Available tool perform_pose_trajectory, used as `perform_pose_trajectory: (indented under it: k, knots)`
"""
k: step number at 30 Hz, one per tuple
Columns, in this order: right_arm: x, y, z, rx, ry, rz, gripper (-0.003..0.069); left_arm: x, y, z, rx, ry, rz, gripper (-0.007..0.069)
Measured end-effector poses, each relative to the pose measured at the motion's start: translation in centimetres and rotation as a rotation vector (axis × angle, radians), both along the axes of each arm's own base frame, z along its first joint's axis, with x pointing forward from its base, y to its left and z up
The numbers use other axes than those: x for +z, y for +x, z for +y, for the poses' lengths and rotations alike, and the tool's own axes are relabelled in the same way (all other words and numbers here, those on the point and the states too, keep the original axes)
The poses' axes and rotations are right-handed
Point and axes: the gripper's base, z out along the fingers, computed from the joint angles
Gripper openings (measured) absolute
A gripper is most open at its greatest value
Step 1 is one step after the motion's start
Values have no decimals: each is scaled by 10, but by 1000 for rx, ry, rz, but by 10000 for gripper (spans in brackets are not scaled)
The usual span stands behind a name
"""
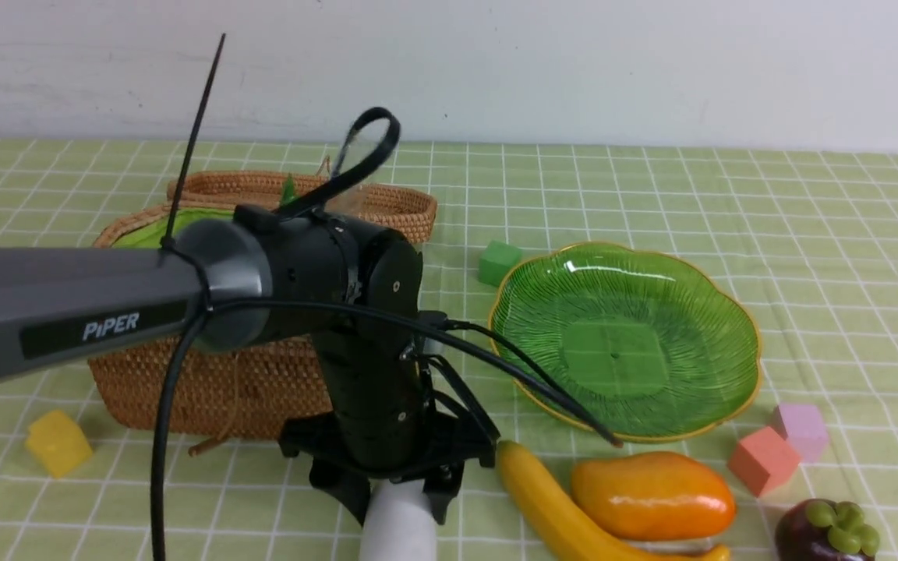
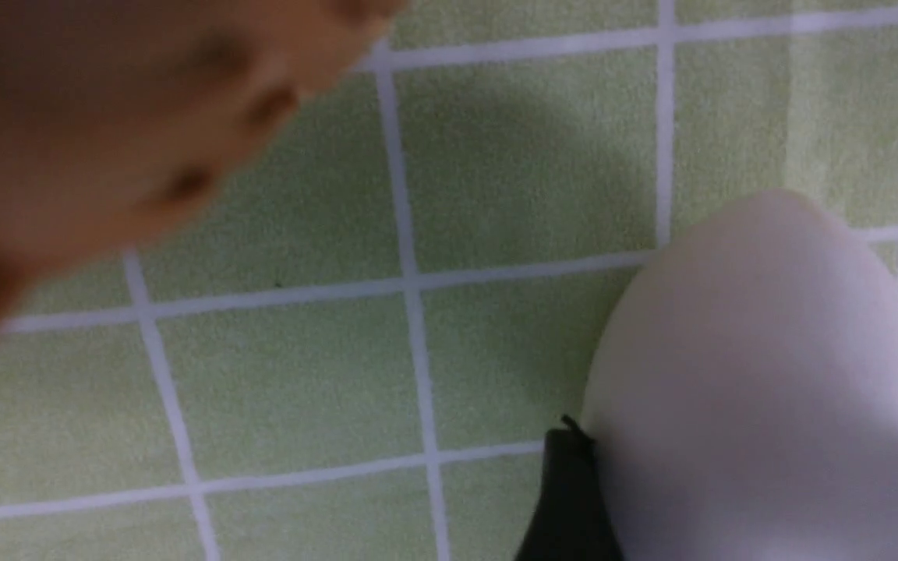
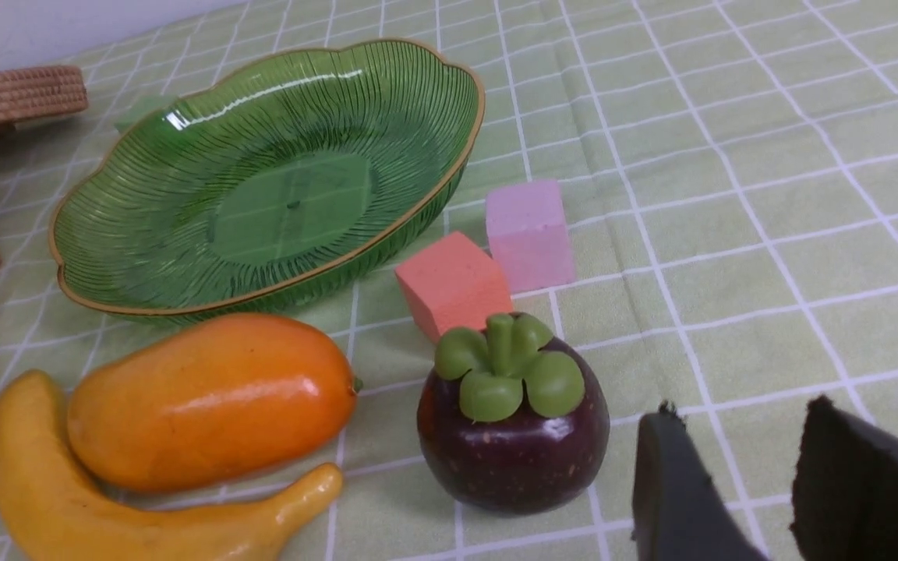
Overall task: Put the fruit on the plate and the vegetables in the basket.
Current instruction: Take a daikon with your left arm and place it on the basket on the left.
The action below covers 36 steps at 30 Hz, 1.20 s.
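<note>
A white radish (image 1: 398,534) lies on the cloth at the front edge, just ahead of the wicker basket (image 1: 207,382). My left gripper (image 1: 398,506) points down over the radish (image 2: 761,351). The left gripper (image 2: 753,499) has a black finger on each side of it. The green plate (image 1: 628,343) stands empty at the right. In front of it lie the banana (image 1: 550,506), mango (image 1: 652,495) and mangosteen (image 1: 823,534). My right gripper (image 3: 741,413) is open and empty beside the mangosteen (image 3: 511,428), apart from it.
Foam cubes are scattered about: green (image 1: 500,261) behind the plate, yellow (image 1: 58,442) left of the basket, salmon (image 1: 761,460) and lilac (image 1: 800,428) right of the plate. The basket's lid (image 1: 394,202) lies open at the back. A blurred brown mass (image 2: 67,117) crowds the left wrist view.
</note>
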Motion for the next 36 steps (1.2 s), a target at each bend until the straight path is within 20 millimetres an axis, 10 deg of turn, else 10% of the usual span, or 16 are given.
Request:
perform_pose_trajectory:
  k: [13, 21, 26, 31, 36]
  knots:
    - [0, 0, 0, 0, 0, 0, 240, 29, 0, -2, -18, -19, 2, 470]
    - [0, 0, 0, 0, 0, 0, 240, 149, 1, -1, -69, -175, -270, 470]
    - [0, 0, 0, 0, 0, 0, 240, 229, 26, 37, 88, -171, -611, 470]
    - [0, 0, 0, 0, 0, 0, 240, 240, 58, 89, 414, -65, -774, 470]
    - [0, 0, 0, 0, 0, 0, 240, 203, 90, 108, 621, 11, -694, 470]
